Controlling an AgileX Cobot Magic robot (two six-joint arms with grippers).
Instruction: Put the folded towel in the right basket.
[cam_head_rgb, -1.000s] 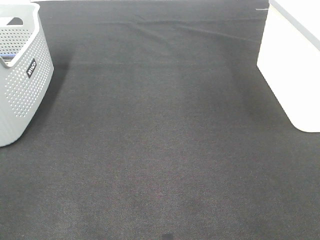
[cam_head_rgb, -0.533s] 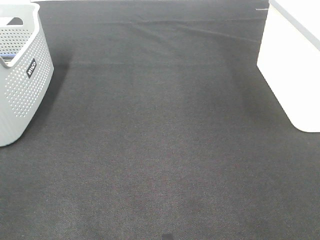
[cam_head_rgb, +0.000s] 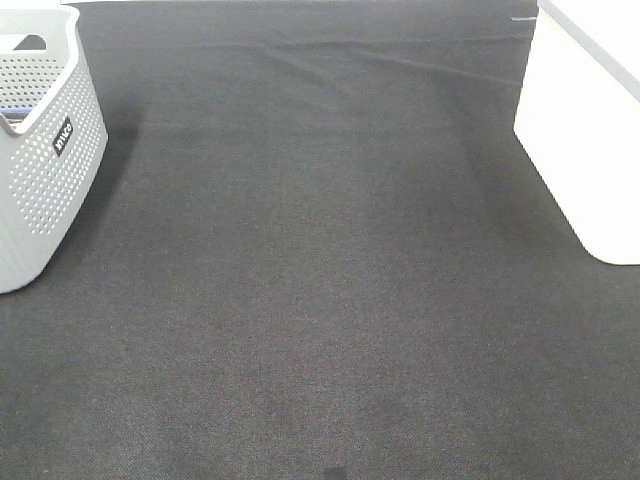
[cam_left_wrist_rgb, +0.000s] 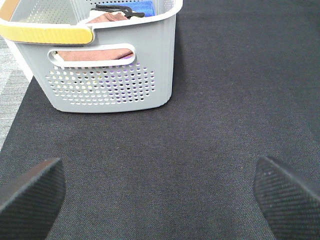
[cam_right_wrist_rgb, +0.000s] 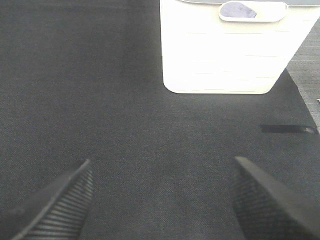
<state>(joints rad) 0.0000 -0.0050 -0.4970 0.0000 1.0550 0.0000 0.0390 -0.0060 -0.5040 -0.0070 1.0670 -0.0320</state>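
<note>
A grey perforated basket (cam_head_rgb: 45, 170) stands at the left edge of the black cloth. In the left wrist view this grey basket (cam_left_wrist_rgb: 110, 80) holds a folded reddish-brown towel (cam_left_wrist_rgb: 95, 54), seen through its handle slot, and a blue cloth (cam_left_wrist_rgb: 137, 7) behind it. The white right basket (cam_head_rgb: 585, 130) stands at the right edge and also shows in the right wrist view (cam_right_wrist_rgb: 225, 55). My left gripper (cam_left_wrist_rgb: 160, 195) is open and empty, a short way back from the grey basket. My right gripper (cam_right_wrist_rgb: 162, 200) is open and empty, facing the white basket. Neither gripper shows in the exterior view.
A black cloth (cam_head_rgb: 320, 260) covers the table between the two baskets, with a few creases at the far side. The grey basket has a yellow band (cam_left_wrist_rgb: 47, 34) on its rim. A greyish patch (cam_right_wrist_rgb: 238, 9) shows through the white basket's handle slot.
</note>
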